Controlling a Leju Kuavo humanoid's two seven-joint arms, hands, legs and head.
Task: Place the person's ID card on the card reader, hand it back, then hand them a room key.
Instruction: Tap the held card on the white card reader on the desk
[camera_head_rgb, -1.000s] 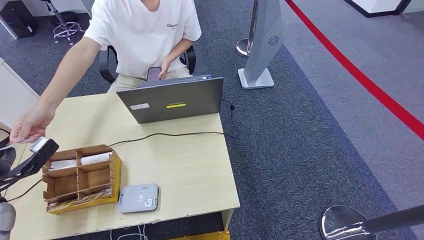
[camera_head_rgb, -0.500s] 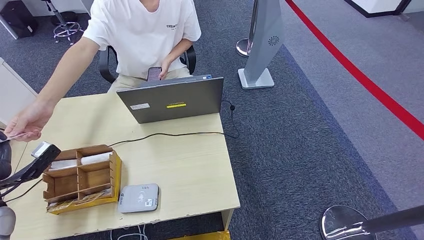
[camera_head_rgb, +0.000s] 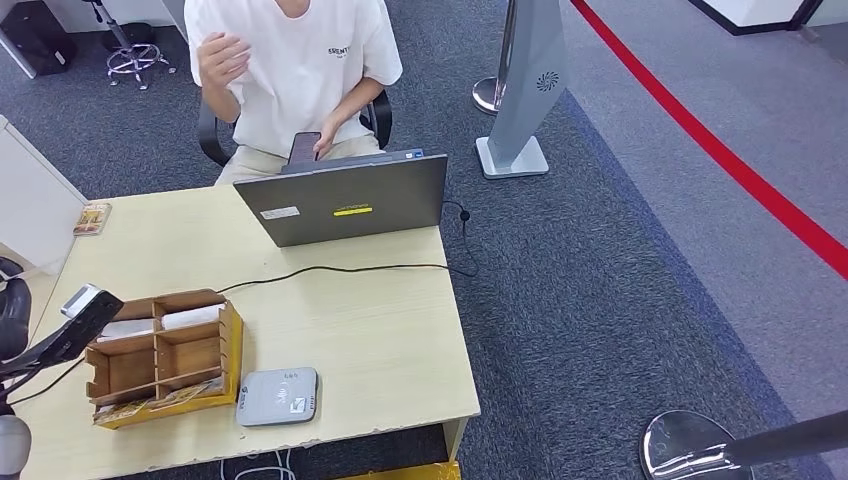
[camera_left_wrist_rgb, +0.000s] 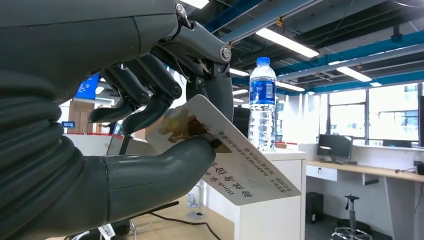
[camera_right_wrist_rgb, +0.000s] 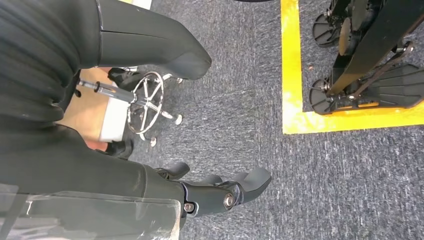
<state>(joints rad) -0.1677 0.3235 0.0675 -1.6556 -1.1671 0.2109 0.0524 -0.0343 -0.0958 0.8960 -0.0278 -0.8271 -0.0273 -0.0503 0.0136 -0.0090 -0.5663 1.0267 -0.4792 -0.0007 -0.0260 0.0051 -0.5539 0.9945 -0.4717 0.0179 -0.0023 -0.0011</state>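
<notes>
- Your left hand (camera_left_wrist_rgb: 165, 145) held the ID card (camera_left_wrist_rgb: 235, 160) pinched between the thumb and the darker fingers, near one end; most of the card stood free beyond the grip.
- I judged the card as light, thin and stiff, with a smooth face that could slip. You were wise to keep the pinch on the flat faces.
- A small card (camera_head_rgb: 91, 218) lay at the far left corner of the table (camera_head_rgb: 380, 340); what it was, I could not tell.
- The wooden box (camera_head_rgb: 160, 355) with compartments stood just left of the card reader (camera_head_rgb: 279, 396), so it was in the path of the left arm.
- A black cable (camera_head_rgb: 330, 270) crossed the table behind them, and the laptop (camera_head_rgb: 345, 200) stood further back, before the person (camera_head_rgb: 290, 60).
- Your right hand (camera_right_wrist_rgb: 220, 192) hung over the floor, fingers loosely apart, holding nothing.
</notes>
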